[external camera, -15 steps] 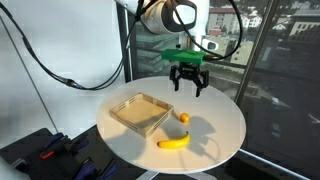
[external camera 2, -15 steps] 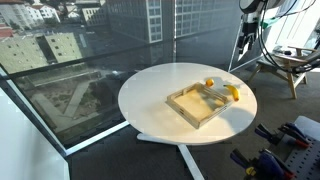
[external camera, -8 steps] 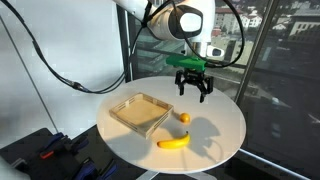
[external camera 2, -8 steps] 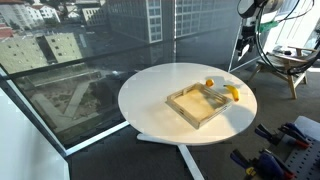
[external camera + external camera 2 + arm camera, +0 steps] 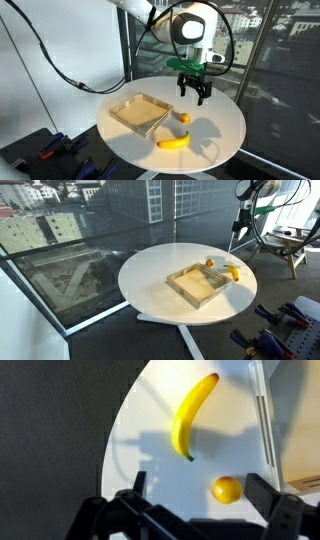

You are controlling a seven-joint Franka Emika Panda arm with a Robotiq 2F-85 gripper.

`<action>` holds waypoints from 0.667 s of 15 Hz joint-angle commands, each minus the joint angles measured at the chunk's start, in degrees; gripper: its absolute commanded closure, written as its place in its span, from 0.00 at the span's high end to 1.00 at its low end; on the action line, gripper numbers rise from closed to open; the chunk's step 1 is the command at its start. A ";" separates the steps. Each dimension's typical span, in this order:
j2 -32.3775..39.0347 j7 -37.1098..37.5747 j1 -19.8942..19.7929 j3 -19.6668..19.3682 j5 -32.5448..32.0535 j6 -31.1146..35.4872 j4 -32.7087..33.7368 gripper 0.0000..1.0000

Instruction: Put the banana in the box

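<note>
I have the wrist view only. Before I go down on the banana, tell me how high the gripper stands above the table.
Observer: In an exterior view the gripper hangs well clear of the round white table, its jaws open and holding nothing.
Operator: Good. My view cuts off all but one wall of the box. Report what is inside it.
Observer: The shallow square tan box holds nothing; both exterior views show its floor bare.
</note>
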 commanded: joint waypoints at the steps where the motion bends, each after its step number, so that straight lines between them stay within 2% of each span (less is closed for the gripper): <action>1: 1.62 2.75 -1.17 1.03 1.62 0.16 2.33 1.00; 5: 2.66 3.82 -1.32 1.02 2.07 1.29 2.51 1.00; 10: 4.88 5.01 -1.37 1.11 1.87 6.36 2.45 1.00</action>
